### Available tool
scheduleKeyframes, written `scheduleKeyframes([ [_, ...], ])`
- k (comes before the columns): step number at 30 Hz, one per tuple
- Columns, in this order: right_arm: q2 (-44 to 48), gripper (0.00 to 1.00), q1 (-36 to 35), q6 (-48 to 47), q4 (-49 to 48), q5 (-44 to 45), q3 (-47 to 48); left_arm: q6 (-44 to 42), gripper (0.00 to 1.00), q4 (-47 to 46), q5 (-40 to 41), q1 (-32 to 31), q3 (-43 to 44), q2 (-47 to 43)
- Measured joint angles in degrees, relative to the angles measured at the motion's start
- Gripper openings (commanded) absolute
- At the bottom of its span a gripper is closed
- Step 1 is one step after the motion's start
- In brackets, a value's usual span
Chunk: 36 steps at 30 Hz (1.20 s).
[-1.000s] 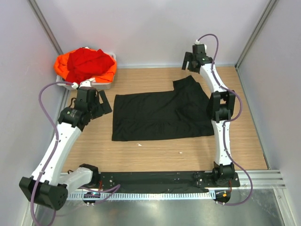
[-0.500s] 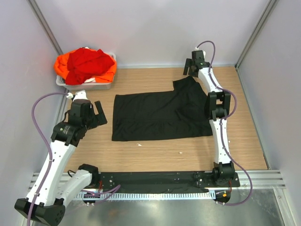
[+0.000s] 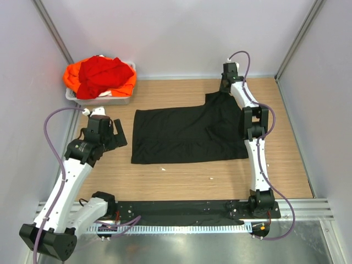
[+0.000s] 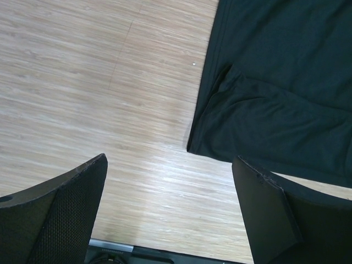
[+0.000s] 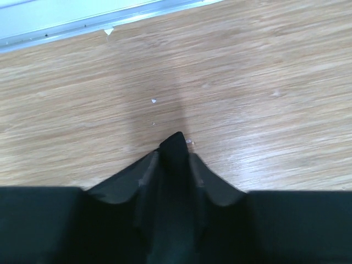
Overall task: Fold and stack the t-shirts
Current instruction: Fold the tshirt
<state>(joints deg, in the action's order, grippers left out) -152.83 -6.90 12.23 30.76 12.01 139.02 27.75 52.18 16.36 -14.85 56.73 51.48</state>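
Note:
A black t-shirt [image 3: 187, 135] lies spread flat in the middle of the wooden table [image 3: 181, 179], one sleeve sticking out at the far right. My right gripper [image 3: 225, 87] sits at that sleeve's far corner. In the right wrist view its fingers [image 5: 147, 175] are shut on a peak of black cloth [image 5: 176, 141]. My left gripper [image 3: 119, 132] hovers open just left of the shirt. The left wrist view shows bare wood between its jaws and the black shirt's corner [image 4: 231, 132] ahead to the right. The red t-shirt [image 3: 102, 72] and the orange t-shirt [image 3: 71, 77] are heaped in the tub.
A white plastic tub [image 3: 107, 100] stands at the far left corner against the wall. Grey walls close in the table on three sides, with a metal rail [image 5: 82, 25] along the far edge. Small white specks [image 3: 163, 169] lie on the wood near the shirt's front hem.
My right gripper has come down onto the far sleeve corner and closed on it. The left arm has shifted slightly near the shirt's left edge, still open.

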Motion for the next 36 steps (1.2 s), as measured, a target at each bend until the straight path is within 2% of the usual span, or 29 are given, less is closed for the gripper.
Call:
scheduleKeyframes([
  [1,0.1,0.19,0.0,0.0,-0.4,-0.1,-0.4,0.1,0.97,-0.2,0.0,0.0,0.0,0.5],
  [6,1.5,0.01,-0.4,0.3,-2.1,-0.5,-3.0,0.6,1.00,-2.7,-0.4,0.0,1.7,6.6],
  [10,3.5,0.01,-0.8,0.3,-2.1,-0.7,-6.1,1.9,0.99,-5.8,-2.2,0.0,7.9,17.8],
  [17,12.1,0.01,-1.0,0.2,-1.0,2.4,-18.9,4.4,0.95,-13.4,-4.1,0.0,22.5,41.0],
  [23,16.3,0.01,0.3,0.1,-0.3,6.2,-23.9,5.3,0.93,-14.7,-4.5,0.2,41.3,61.2],
  [30,16.7,0.01,3.3,-0.4,-0.3,8.9,-24.8,4.3,0.89,-12.9,-5.6,0.3,60.4,78.0],
  [34,16.7,0.01,4.6,-1.0,-0.3,9.7,-24.9,3.1,0.89,-12.5,-6.6,0.3,64.8,82.6],
  [36,16.7,0.01,5.0,-1.2,-0.3,9.7,-24.9,2.5,0.85,-12.5,-7.3,0.4,66.1,84.1],
])
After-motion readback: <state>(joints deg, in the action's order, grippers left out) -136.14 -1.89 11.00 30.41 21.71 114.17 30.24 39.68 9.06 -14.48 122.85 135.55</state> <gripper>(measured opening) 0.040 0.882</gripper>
